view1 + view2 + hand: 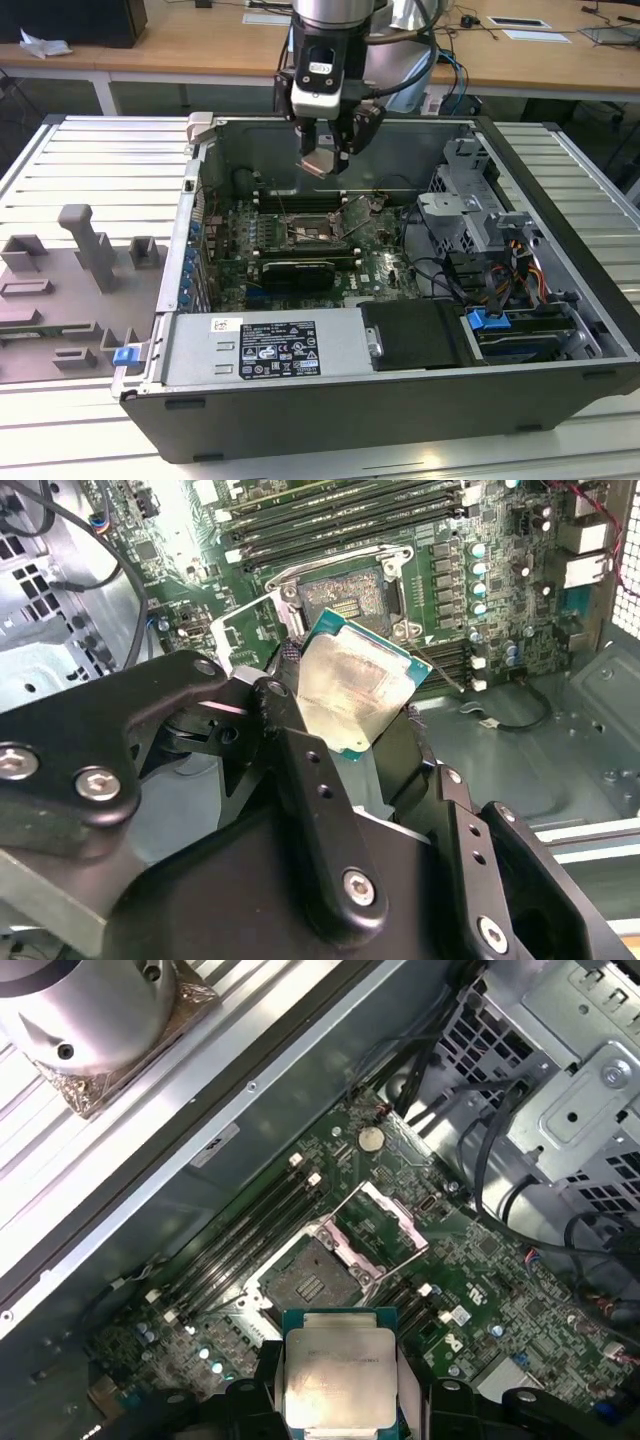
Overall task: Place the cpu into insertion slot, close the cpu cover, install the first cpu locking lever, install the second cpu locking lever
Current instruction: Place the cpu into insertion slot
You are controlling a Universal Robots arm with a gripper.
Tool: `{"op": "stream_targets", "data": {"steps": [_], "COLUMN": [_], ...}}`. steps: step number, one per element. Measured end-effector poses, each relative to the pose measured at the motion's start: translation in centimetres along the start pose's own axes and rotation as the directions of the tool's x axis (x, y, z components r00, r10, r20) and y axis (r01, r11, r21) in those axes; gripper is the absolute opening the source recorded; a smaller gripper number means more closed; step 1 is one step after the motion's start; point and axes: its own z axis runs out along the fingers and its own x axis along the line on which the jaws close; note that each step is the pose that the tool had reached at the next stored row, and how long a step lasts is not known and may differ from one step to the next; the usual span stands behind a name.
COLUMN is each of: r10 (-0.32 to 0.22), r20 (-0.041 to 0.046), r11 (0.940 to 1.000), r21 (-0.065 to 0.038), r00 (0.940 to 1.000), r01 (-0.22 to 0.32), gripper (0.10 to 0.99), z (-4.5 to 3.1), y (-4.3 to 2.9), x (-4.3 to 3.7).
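lower corner of the cpu (pixel 355 680) is hidden between the pincer (pixel 350 720) fingers, apparently clamped.

There is one pale silvery-beige flat square cpu (pixel 338 1380), one dark square metal-rimmed insertion slot (pixel 312 1278), one thin silvery metal-frame cpu cover (pixel 397 1216), one black metal gripper (pixel 325 158), one open dark grey metal computer case (pixel 330 425), one round silver coin battery (pixel 371 1138) and two blue plastic tabs (pixel 125 354).
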Motion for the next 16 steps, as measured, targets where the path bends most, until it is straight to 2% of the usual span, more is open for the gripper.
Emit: {"op": "stream_targets", "data": {"steps": [8, 16], "r10": [0.058, 0.109], "r20": [0.0047, 0.0087], "r11": [0.9983, 0.9940], "r21": [-0.001, -0.003], "r00": [0.9983, 0.9940], "r01": [-0.058, -0.109], "gripper": [0.537, 0.537], "z": [0.15, 0.40], "y": [-0.09, -0.31], "x": [0.07, 0.28]}}
